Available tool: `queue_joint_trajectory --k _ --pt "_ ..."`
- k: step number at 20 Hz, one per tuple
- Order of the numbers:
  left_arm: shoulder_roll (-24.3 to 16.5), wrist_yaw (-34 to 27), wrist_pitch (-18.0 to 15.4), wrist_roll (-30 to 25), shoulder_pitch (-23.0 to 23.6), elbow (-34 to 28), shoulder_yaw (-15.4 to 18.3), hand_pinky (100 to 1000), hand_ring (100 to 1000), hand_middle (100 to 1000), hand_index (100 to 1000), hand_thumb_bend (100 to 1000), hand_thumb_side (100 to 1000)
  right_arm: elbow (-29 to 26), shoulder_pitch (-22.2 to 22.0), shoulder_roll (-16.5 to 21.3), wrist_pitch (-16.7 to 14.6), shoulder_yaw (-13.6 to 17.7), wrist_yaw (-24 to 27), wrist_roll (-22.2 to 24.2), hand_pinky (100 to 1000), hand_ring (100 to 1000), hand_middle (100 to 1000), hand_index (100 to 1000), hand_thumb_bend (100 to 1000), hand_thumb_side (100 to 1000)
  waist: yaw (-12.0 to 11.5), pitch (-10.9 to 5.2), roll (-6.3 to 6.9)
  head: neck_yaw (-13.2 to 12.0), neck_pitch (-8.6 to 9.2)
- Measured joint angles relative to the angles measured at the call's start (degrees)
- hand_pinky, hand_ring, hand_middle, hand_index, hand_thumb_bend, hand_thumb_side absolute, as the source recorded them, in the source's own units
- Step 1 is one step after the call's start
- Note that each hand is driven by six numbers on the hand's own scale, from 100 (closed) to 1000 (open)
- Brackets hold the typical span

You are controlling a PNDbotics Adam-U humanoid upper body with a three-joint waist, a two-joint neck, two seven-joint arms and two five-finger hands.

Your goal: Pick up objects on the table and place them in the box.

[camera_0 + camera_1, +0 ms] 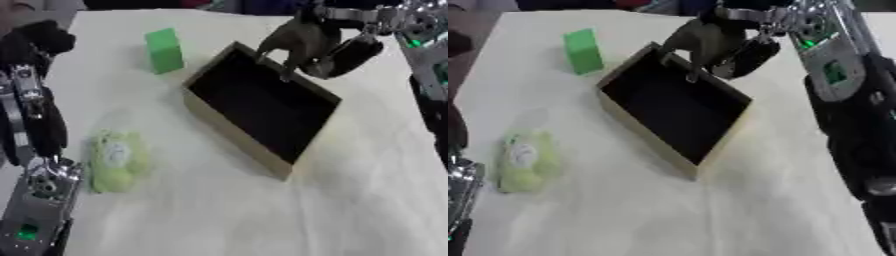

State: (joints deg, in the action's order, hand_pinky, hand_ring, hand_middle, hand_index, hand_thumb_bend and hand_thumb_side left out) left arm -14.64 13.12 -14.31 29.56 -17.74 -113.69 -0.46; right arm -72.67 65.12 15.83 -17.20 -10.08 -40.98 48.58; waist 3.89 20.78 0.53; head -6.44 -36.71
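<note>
Left eye view: right hand [337, 52] curled around grey-brown toy animal [297, 40] over far rim of box [236, 132]; carry further above dark interior, then release; left hand [35, 42] far left, fingers unreadable.

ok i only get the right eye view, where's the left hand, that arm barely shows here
Observer: The left arm runs up the left eye view's left side; the dark left hand sits far left, apart from the upright green block.
Operator: right hand has the grey-brown toy figure over the tan box, is the left arm near the yellow-green soft pouch
Observer: It lies just left of the pouch; I cannot tell whether they touch.
</note>
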Motion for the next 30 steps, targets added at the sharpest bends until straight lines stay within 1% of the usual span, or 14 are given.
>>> queue_joint_trajectory --k 9,11,15,16,17,18,19,20,21,22,23,24,26,30 --pt "0.0 0.0 0.1 -0.3 0.0 0.0 0.0 667 620 550 681 123 895 1.8 -1.3 -2.1 0.2 -2.4 1.0 0.7 800 746 496 557 100 251 0.0 -0.01 -0.16 0.1 0.16" --pt "0.0 0.0 0.1 -0.3 0.0 0.0 0.0 667 620 550 681 123 896 2.4 -1.8 -2.6 0.2 -2.9 1.0 0.6 803 754 515 578 100 275 -0.1 -0.01 -0.19 0.2 0.33" --pt "0.0 0.0 0.1 -0.4 -0.1 0.0 0.0 667 620 550 680 122 895 4.0 -2.2 -3.5 -0.3 -3.8 0.3 0.2 812 793 584 643 100 331 -0.1 -0.01 -0.25 0.3 0.53" --pt "0.0 0.0 0.1 -0.4 -0.1 0.0 0.0 667 620 550 681 122 894 4.3 -2.2 -3.7 -0.4 -3.9 0.0 0.0 821 813 620 677 100 384 -0.1 -0.01 -0.27 0.3 0.53" --pt "0.0 0.0 0.1 -0.4 -0.1 0.0 0.0 667 621 550 680 122 894 4.6 -2.2 -3.9 -0.6 -3.9 -0.4 -0.2 830 830 673 718 145 469 -0.1 -0.01 -0.27 0.3 0.54" --pt "0.0 0.0 0.1 -0.4 -0.1 0.0 0.0 667 621 551 680 121 894 4.7 -2.3 -4.0 -0.8 -4.0 -0.6 -0.4 845 859 732 756 286 543 -0.2 -0.01 -0.27 0.3 0.55" --pt "0.0 0.0 0.1 -0.4 -0.1 0.0 0.0 667 621 551 680 121 894 4.9 -2.3 -4.0 -1.1 -4.1 -0.9 -0.7 855 875 761 781 358 585 -0.3 -0.01 -0.27 0.3 0.56" --pt "0.0 0.0 0.0 -0.4 -0.1 0.0 0.0 667 621 551 680 121 894 4.9 -2.4 -4.1 -1.4 -4.1 -1.1 -1.0 870 897 810 819 452 609 -0.3 -0.01 -0.27 0.3 0.56" --pt "0.0 0.0 0.0 -0.5 -0.1 0.0 0.0 667 621 551 680 121 894 4.9 -2.4 -4.2 -1.8 -4.1 -1.4 -1.4 884 913 842 842 516 610 -0.3 -0.01 -0.27 0.3 0.57" --pt "0.0 0.0 0.0 -0.5 -0.1 0.0 0.0 667 621 551 680 121 894 4.9 -2.3 -4.3 -2.2 -4.1 -2.0 -1.7 900 936 883 871 598 601 -0.3 -0.01 -0.27 0.3 0.57" --pt "0.0 0.0 0.0 -0.5 -0.1 0.0 0.0 667 621 551 679 121 894 4.9 -2.3 -4.3 -2.6 -4.0 -2.7 -2.1 906 945 899 880 630 597 -0.3 -0.01 -0.28 0.3 0.57" --pt "0.0 0.0 0.1 -0.5 -0.1 0.0 0.0 667 621 551 679 120 893 4.9 -2.2 -4.3 -2.9 -3.9 -3.6 -2.4 915 956 919 893 682 596 -0.3 -0.01 -0.28 0.3 0.57" --pt "0.0 0.0 0.1 -0.6 -0.1 0.0 0.0 667 621 551 679 120 893 4.7 -2.0 -4.3 -3.5 -3.5 -5.4 -3.1 923 966 931 902 731 608 -0.2 -0.01 -0.28 0.3 0.58" --pt "0.0 0.0 0.2 -0.7 -0.1 0.0 0.0 667 621 551 679 119 892 4.6 -1.4 -4.3 -4.6 -3.0 -7.3 -4.2 928 968 937 904 757 618 -0.1 -0.01 -0.29 0.3 0.59"
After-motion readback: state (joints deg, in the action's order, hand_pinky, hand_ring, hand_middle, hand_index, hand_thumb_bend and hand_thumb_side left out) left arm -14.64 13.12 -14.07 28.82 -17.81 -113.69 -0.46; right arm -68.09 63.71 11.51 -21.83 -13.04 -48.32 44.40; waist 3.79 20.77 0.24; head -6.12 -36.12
